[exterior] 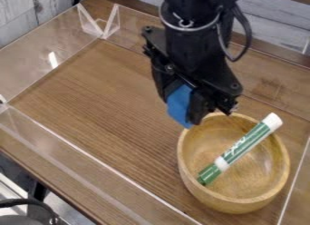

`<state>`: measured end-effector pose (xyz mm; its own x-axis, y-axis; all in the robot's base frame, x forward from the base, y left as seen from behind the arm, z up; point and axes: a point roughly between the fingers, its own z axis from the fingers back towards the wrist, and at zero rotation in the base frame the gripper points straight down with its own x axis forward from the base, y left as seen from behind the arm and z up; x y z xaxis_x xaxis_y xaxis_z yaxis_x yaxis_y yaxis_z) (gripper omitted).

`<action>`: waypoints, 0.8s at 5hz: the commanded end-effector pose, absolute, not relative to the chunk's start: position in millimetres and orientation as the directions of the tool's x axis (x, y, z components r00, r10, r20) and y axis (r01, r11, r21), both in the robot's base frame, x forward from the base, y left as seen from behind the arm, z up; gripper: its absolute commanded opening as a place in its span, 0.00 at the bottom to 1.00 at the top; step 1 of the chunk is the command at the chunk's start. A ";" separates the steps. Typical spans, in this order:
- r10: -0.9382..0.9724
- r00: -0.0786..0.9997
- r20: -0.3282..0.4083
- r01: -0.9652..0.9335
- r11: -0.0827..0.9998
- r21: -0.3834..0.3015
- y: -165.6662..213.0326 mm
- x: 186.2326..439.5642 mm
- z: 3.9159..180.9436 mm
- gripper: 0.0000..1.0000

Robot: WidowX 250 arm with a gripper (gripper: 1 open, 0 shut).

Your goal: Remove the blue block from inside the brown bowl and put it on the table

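Holding blue block [180, 103] | beside brown bowl [235, 165] rim (open table [85, 102] left)

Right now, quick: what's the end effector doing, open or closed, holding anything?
End effector: closed on the blue block, held just outside the brown bowl.

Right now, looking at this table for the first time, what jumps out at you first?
The black gripper near the middle, shut on the bright blue block and holding it above the table, just beyond the bowl's far rim. Next, the brown bowl at lower right, with a green-and-white marker lying slantwise inside, its white cap resting on the rim.
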<state>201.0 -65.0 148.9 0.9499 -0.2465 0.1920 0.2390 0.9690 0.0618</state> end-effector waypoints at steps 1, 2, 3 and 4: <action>-0.253 0.940 0.231 0.246 0.967 0.057 -64.5 203.0 158.8 0.00; -0.263 0.937 0.229 0.257 0.965 0.058 -63.1 202.4 158.2 0.00; -0.250 0.942 0.226 0.242 0.968 0.062 -56.9 197.2 156.6 0.00; -0.236 0.946 0.221 0.227 0.972 0.066 -49.2 192.9 154.5 0.00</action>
